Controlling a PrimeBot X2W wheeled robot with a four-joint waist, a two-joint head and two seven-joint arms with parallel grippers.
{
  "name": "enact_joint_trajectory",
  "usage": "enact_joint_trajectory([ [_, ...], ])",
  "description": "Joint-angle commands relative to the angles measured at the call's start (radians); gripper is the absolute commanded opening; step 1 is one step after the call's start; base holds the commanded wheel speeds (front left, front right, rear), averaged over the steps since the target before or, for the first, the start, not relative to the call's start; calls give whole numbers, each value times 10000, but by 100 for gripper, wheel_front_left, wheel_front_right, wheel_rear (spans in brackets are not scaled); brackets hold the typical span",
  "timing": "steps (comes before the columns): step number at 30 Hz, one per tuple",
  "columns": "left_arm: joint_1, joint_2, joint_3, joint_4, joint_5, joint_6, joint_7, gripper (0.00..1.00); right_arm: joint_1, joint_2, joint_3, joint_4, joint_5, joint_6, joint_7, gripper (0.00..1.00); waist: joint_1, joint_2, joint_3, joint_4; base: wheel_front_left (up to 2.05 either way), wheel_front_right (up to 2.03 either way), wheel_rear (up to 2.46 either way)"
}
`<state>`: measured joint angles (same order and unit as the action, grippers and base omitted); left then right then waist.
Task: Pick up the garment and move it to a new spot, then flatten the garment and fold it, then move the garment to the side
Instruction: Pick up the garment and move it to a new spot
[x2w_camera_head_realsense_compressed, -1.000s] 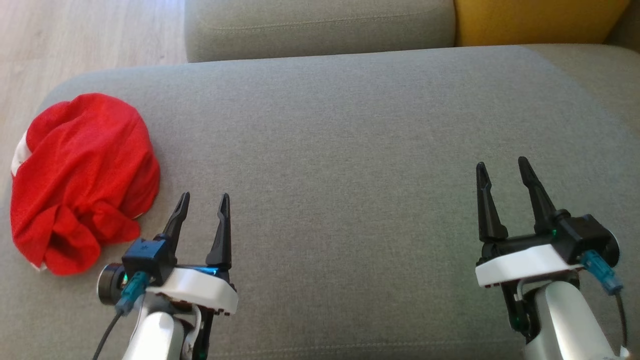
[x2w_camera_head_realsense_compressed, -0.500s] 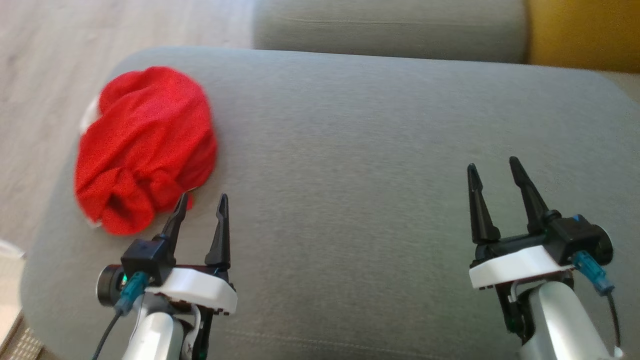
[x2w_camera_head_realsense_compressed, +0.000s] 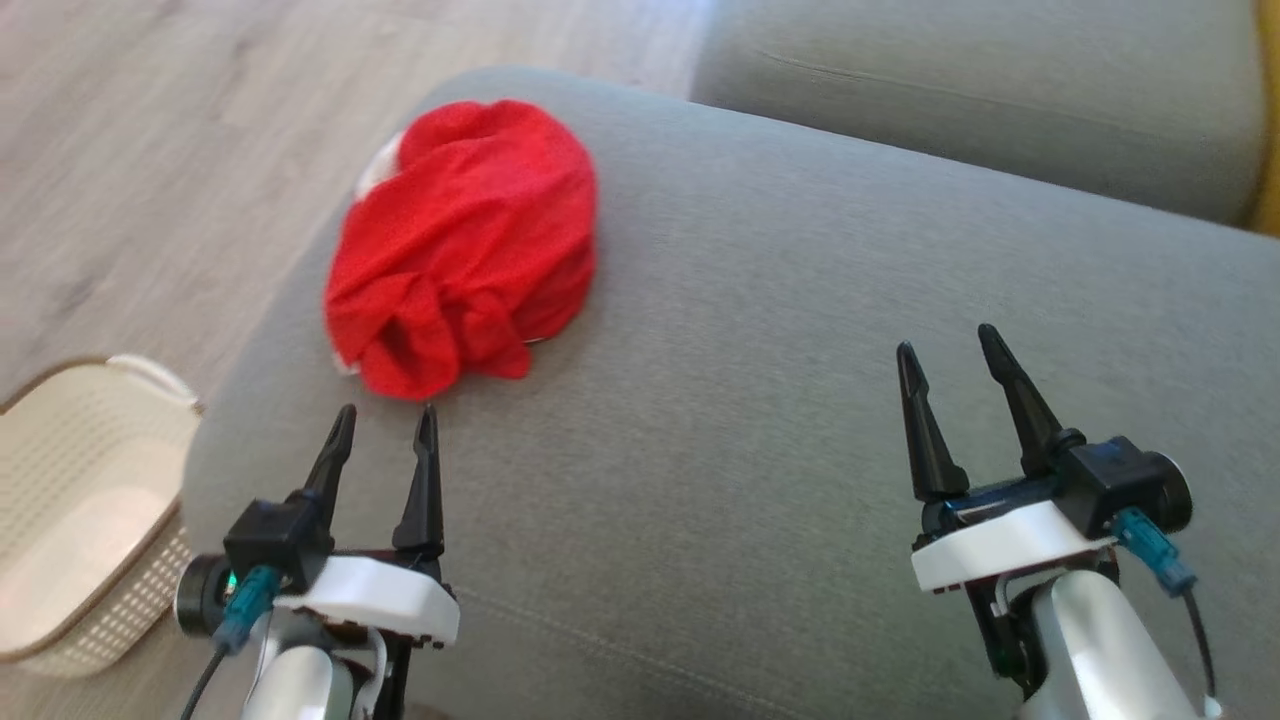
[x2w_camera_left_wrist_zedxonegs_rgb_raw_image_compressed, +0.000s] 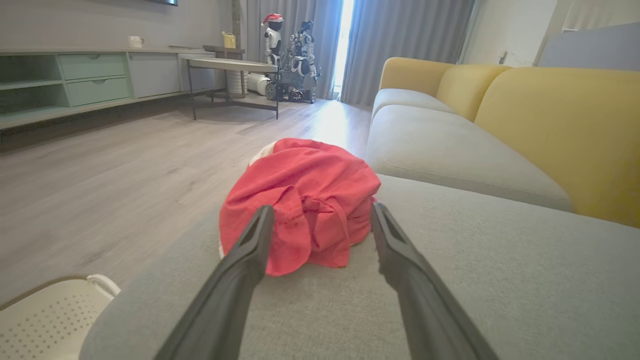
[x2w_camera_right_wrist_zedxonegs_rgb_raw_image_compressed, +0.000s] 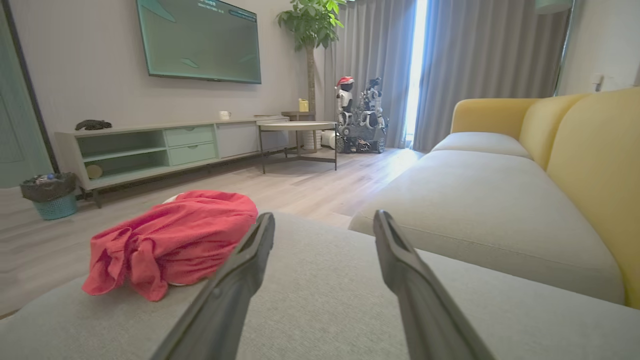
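The garment (x2w_camera_head_realsense_compressed: 465, 245) is a crumpled red heap with a bit of white trim, lying near the far left corner of the grey sofa cushion (x2w_camera_head_realsense_compressed: 800, 420). My left gripper (x2w_camera_head_realsense_compressed: 385, 425) hovers open just short of its near edge, nothing between the fingers. In the left wrist view the garment (x2w_camera_left_wrist_zedxonegs_rgb_raw_image_compressed: 305, 205) sits straight ahead of the left gripper (x2w_camera_left_wrist_zedxonegs_rgb_raw_image_compressed: 320, 217), framed by the two fingers. My right gripper (x2w_camera_head_realsense_compressed: 950, 350) stands open and empty over the cushion's right part, well clear of the cloth. The right wrist view has the garment (x2w_camera_right_wrist_zedxonegs_rgb_raw_image_compressed: 172, 242) off to the left of the right gripper (x2w_camera_right_wrist_zedxonegs_rgb_raw_image_compressed: 324, 222).
A cream perforated basket (x2w_camera_head_realsense_compressed: 70, 500) stands on the wood floor (x2w_camera_head_realsense_compressed: 150, 160) by the cushion's left end. A second grey seat cushion (x2w_camera_head_realsense_compressed: 980, 100) lies beyond, with yellow backrests (x2w_camera_left_wrist_zedxonegs_rgb_raw_image_compressed: 555, 130) along the right. Further off are a low table (x2w_camera_right_wrist_zedxonegs_rgb_raw_image_compressed: 297, 127), a TV cabinet (x2w_camera_right_wrist_zedxonegs_rgb_raw_image_compressed: 150, 145) and a small bin (x2w_camera_right_wrist_zedxonegs_rgb_raw_image_compressed: 50, 200).
The head camera has swung left, so the garment now sits nearer the picture's middle and the basket has come into view. Both grippers stay open.
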<state>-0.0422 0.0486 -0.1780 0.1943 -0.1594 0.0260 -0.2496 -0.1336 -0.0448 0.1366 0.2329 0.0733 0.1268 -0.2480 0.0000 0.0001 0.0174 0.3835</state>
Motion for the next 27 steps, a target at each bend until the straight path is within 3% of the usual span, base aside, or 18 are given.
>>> enact_joint_trajectory([
  [1, -316, 17, 411, -418, 116, -1, -122, 100, -264, -54, 252, -309, 33, 39, -87, 100, 0, -1, -75, 450, 0, 0, 0],
  [12, -130, 17, 424, -441, 222, -12, -122, 100, -180, -54, 356, -254, 250, 39, -94, 100, 0, -1, -153, 965, 0, 0, 0],
  [27, -554, 18, 1169, -679, 356, -116, -122, 100, -205, -54, 242, -489, 84, 39, -63, 100, 0, -1, 318, 180, 0, 0, 0],
])
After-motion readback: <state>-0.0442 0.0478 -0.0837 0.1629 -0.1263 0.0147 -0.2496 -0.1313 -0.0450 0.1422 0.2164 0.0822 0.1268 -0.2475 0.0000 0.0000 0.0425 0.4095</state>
